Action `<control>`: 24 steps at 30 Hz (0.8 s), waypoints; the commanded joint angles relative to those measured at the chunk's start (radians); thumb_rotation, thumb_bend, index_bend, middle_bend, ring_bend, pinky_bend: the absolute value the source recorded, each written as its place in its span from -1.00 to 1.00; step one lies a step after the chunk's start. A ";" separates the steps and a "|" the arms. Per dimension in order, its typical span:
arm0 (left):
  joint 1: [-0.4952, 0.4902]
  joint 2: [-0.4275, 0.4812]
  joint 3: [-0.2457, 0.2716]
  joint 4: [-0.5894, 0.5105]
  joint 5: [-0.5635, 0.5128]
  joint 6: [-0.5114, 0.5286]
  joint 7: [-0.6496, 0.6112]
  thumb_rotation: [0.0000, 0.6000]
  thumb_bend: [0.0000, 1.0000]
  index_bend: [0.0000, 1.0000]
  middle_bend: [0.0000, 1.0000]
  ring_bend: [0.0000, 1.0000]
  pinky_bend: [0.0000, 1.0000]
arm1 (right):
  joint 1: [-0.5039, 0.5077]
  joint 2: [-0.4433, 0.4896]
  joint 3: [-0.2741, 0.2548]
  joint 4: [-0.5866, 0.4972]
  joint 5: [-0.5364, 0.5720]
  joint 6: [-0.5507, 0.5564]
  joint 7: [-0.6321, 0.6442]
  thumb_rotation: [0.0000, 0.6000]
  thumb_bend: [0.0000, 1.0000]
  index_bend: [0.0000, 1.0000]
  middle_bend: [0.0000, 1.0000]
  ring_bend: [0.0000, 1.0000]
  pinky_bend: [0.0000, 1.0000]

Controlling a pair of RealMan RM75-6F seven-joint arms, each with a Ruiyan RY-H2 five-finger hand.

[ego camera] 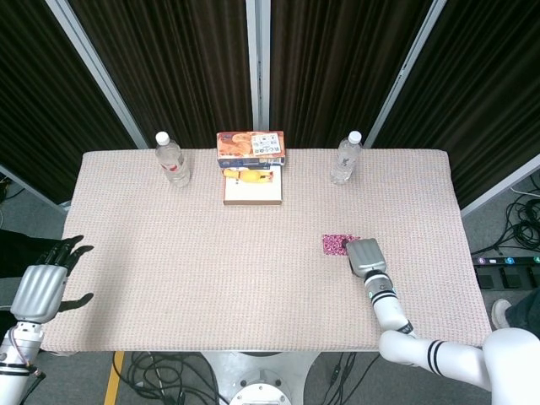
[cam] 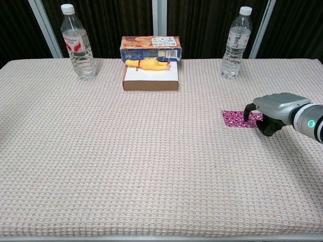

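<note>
A small pink glittery square [ego camera: 337,245] [cam: 237,118] lies flat on the woven tablecloth at the right of the table. My right hand [ego camera: 364,256] [cam: 275,110] lies just to its right, palm down. Its curved fingertips [cam: 247,112] rest on the square's right edge, while the thumb stays on the cloth beside it; nothing is lifted. My left hand [ego camera: 46,283] hovers off the table's left edge with its fingers spread, holding nothing. The chest view does not show it.
At the back stand two water bottles [ego camera: 172,159] [ego camera: 345,158], an orange snack box [ego camera: 251,147] and a white flat box [ego camera: 252,187] with a yellow rubber chicken [cam: 148,63] on it. The table's front edge [ego camera: 253,348] is close to my right forearm.
</note>
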 commanded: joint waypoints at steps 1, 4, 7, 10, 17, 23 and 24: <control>0.000 -0.001 0.000 0.001 0.000 0.000 0.000 1.00 -0.89 -0.48 -0.56 -0.74 -0.48 | 0.000 0.009 0.002 0.004 0.007 -0.005 0.004 1.00 0.25 -0.36 1.00 1.00 1.00; -0.001 -0.002 0.000 0.002 -0.001 -0.002 0.002 1.00 -0.89 -0.48 -0.56 -0.74 -0.48 | -0.003 0.017 0.002 0.004 0.009 -0.005 0.009 1.00 0.25 -0.36 1.00 1.00 1.00; -0.001 -0.003 0.001 0.002 -0.001 -0.002 0.003 1.00 -0.89 -0.48 -0.56 -0.74 -0.48 | -0.008 0.024 -0.002 0.004 0.012 -0.004 0.010 1.00 0.25 -0.35 1.00 1.00 1.00; -0.001 -0.003 0.000 0.002 -0.001 -0.002 0.005 1.00 -0.89 -0.48 -0.56 -0.74 -0.48 | -0.011 0.030 -0.006 0.008 0.018 -0.008 0.011 1.00 0.26 -0.34 1.00 1.00 1.00; -0.003 -0.005 0.001 0.003 -0.006 -0.008 0.005 1.00 -0.89 -0.48 -0.56 -0.74 -0.48 | -0.017 0.045 -0.009 0.014 0.024 -0.011 0.015 1.00 0.26 -0.32 1.00 1.00 1.00; -0.003 -0.006 0.001 0.004 -0.004 -0.006 0.006 1.00 -0.89 -0.49 -0.56 -0.74 -0.48 | -0.021 0.062 -0.007 0.002 0.025 -0.008 0.021 1.00 0.26 -0.31 1.00 1.00 1.00; -0.003 -0.006 0.001 0.004 -0.005 -0.006 0.007 1.00 -0.89 -0.48 -0.56 -0.74 -0.48 | -0.021 0.064 -0.004 -0.005 0.018 -0.005 0.027 1.00 0.26 -0.31 1.00 1.00 1.00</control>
